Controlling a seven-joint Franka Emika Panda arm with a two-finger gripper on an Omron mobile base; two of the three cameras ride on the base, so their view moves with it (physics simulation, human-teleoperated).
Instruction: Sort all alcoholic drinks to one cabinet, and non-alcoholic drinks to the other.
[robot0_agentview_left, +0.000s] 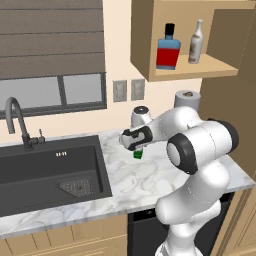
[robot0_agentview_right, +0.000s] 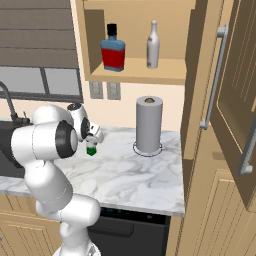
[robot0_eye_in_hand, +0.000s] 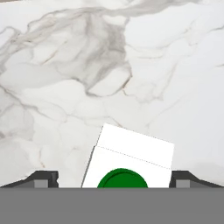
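Observation:
A small green-and-white carton, a non-alcoholic drink, stands on the marble counter. My gripper hangs straight above it, open. In the hand view the carton's white top and green cap lie between the two dark fingertips, with a gap on the left only. The alcoholic drinks stand on the shelf of the small box cabinet: a squat blue bottle with a red label and a slim grey bottle. The tall pantry unit rises at the right.
A paper towel roll stands on the counter right of the carton. A dark sink with a faucet lies to the left. The pantry's panelled door stands open to the right of the counter.

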